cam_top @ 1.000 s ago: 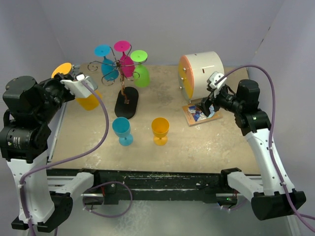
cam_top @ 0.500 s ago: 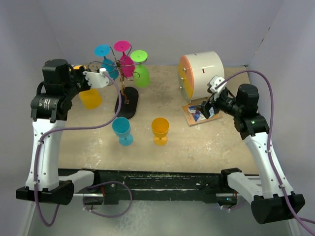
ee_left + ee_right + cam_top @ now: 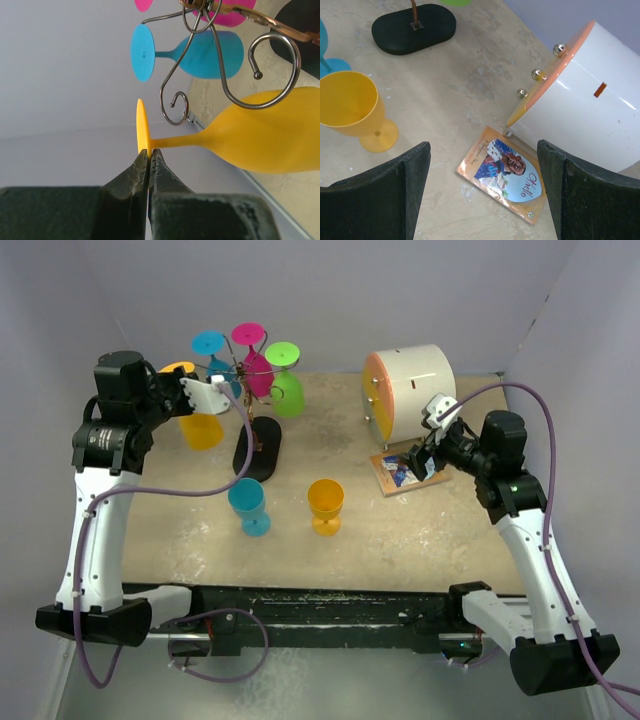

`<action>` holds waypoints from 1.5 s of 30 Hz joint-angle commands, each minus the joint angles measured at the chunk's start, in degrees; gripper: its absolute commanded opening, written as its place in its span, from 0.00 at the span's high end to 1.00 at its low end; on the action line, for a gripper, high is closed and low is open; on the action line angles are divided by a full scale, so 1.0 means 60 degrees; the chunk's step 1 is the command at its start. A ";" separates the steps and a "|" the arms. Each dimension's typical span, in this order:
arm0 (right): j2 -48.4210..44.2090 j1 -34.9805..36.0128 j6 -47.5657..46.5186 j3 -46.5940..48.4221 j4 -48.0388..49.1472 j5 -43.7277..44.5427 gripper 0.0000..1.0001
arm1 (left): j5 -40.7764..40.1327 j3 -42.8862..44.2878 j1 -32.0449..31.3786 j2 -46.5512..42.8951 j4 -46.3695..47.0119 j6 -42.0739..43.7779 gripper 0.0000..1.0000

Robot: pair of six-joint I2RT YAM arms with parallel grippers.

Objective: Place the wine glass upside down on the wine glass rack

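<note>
My left gripper (image 3: 190,387) is shut on the foot rim of a yellow wine glass (image 3: 203,429), held upside down just left of the wine glass rack (image 3: 243,380). In the left wrist view the gripper (image 3: 149,152) pinches the yellow foot disc, and the glass's bowl (image 3: 270,135) lies behind a curled wire arm (image 3: 272,95) of the rack. Blue (image 3: 221,375), pink (image 3: 257,368) and green (image 3: 287,392) glasses hang upside down on the rack. My right gripper (image 3: 420,455) is open and empty above a small book (image 3: 507,170).
A blue glass (image 3: 248,505) and a yellow glass (image 3: 325,504) stand upright in front of the rack's black base (image 3: 257,451). A white cylinder with an orange face (image 3: 408,390) lies at the back right. Walls enclose the table on three sides.
My left arm has swung right and carried the yellow glass sideways and down toward the rack's curled arms. The right arm has barely moved.
</note>
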 commanded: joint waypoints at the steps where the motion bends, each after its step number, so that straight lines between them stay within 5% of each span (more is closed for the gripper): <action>1: -0.0077 -0.0071 0.0043 -0.0029 0.0364 -0.0087 0.11 | 0.0685 0.0067 -0.0017 0.0135 0.0746 0.0208 1.00; 17: -0.0180 -0.0238 -0.0075 -0.0029 0.0202 -0.0117 0.10 | 0.0911 -0.0239 -0.0443 0.0769 0.1844 0.0383 0.98; 45: -0.0207 -0.0467 -0.0130 -0.0022 0.0463 -0.0139 0.10 | -0.1439 -0.1225 -0.0489 0.1039 0.4039 -0.0472 0.93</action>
